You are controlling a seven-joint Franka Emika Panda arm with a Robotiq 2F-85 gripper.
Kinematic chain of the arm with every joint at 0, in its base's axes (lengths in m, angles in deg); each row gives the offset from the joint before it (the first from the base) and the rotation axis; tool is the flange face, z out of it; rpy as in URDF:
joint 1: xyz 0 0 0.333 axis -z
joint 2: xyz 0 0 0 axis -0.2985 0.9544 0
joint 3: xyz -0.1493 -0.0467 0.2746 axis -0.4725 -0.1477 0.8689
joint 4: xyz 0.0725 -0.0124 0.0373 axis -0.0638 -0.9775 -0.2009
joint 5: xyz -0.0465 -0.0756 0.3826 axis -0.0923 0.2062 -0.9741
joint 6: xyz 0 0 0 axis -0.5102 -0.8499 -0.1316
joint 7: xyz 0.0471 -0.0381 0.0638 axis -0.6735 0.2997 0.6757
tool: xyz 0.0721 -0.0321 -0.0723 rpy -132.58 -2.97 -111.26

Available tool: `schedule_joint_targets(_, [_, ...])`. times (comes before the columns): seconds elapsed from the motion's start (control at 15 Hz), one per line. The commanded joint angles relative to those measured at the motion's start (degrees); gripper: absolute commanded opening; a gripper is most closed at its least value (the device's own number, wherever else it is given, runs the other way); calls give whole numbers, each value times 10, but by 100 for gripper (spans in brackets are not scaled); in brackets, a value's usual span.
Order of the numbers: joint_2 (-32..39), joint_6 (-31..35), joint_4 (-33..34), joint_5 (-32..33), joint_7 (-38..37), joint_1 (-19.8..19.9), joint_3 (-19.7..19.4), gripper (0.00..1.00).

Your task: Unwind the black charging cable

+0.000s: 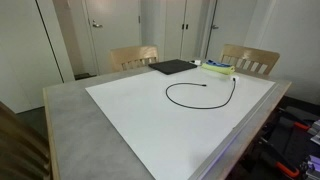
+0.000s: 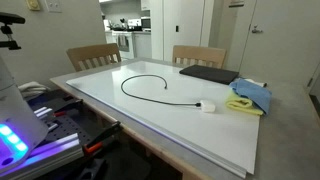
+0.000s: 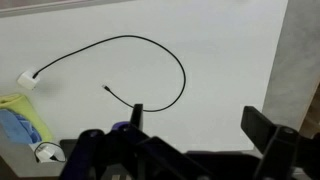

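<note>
Matt black cable (image 3: pixel 130 38), smooth white board (image 3: pixel 230 60)

White board (image 1: pixel 150 125) covers most of the grey table (image 1: pixel 65 120), with a bare margin along the table edges. Flat black pad (image 2: pixel 210 74) sits near the far edge. Blue cloth (image 2: pixel 254 92) is bunched on a yellow cloth (image 2: pixel 243 106) just beside the pad, toward a far corner. One wooden chair (image 1: pixel 133 57) and another (image 1: pixel 250 60) stand at the far edge. White doors (image 1: pixel 100 25) behind.
</note>
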Motion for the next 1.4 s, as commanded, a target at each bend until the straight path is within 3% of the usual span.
schedule_joint_targets(0.0, [0, -2, 1, 1, 0, -1, -1, 100])
schedule_joint_targets(0.6, [8, 23, 1, 10, 11, 3, -5, 100])
schedule_joint_targets(1.0, [58, 74, 0, 22, 116, -3, -49, 100])
schedule_joint_targets(1.33, [140, 85, 18, 62, 225, -3, -94, 100])
